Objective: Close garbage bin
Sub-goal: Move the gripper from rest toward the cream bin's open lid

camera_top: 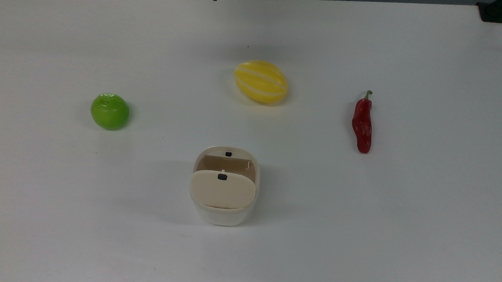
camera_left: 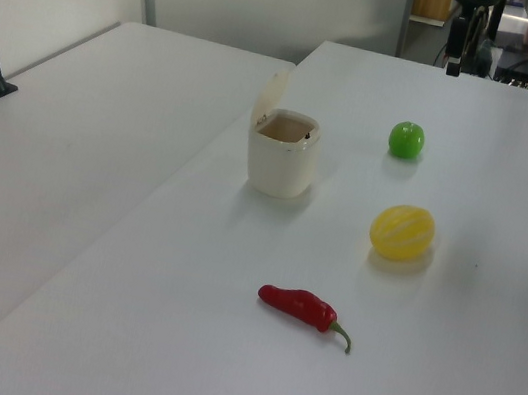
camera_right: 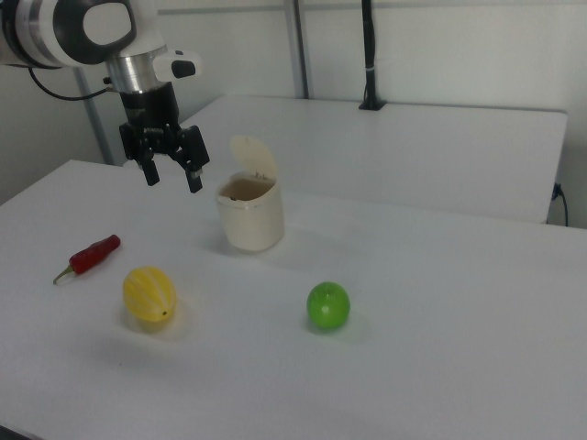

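Observation:
The garbage bin [camera_top: 222, 215] [camera_left: 280, 165] [camera_right: 249, 220] is a small cream-white tub standing on the white table, near the front edge in the top view. Its beige lid [camera_top: 223, 189] [camera_left: 271, 92] [camera_right: 253, 158] is hinged up and stands nearly upright, leaving the mouth open. A small black square marks the lid. In the right view my gripper [camera_right: 172, 181] hangs above the table to the left of the bin, apart from it. Its black fingers are open and hold nothing.
A yellow striped melon [camera_top: 261, 81] [camera_right: 149, 293], a green apple [camera_top: 110, 111] [camera_right: 327, 305] and a red chili pepper [camera_top: 362, 126] [camera_right: 92, 254] lie spread around the bin. A second white table [camera_left: 70, 145] adjoins, with a black post [camera_right: 369, 55] on it.

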You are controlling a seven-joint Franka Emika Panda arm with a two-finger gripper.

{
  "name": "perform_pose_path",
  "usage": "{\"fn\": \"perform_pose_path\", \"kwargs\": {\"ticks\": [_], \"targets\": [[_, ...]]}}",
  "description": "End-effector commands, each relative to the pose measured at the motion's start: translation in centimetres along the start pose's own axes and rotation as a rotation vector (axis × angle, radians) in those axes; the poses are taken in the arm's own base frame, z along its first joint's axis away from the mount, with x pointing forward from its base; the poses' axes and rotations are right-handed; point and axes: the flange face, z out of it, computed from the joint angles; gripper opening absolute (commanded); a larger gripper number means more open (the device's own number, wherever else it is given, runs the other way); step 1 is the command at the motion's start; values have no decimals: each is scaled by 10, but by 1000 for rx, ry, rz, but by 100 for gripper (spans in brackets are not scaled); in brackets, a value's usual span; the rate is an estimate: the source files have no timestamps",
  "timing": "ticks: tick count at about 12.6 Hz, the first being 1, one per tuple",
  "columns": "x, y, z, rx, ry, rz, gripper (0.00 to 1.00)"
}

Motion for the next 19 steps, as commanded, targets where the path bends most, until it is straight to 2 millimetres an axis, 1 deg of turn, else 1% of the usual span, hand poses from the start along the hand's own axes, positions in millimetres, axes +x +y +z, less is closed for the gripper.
{"fn": "perform_pose_path", "kwargs": {"ticks": [1, 10, 11, 12, 13, 14, 15, 19], "targets": [[-5, 0, 0, -13, -3, 9, 100], [-3, 1, 1, -10, 0, 10, 99], [-3, 1, 1, -10, 0, 0, 85], [-3, 1, 2, -10, 0, -2, 67], [-2, 0, 2, -6, -2, -2, 41], [-2, 0, 2, -4, -2, -2, 18], [-2, 0, 2, -3, -2, -2, 0], [-1, 0, 4, -3, -5, -4, 0]]}}
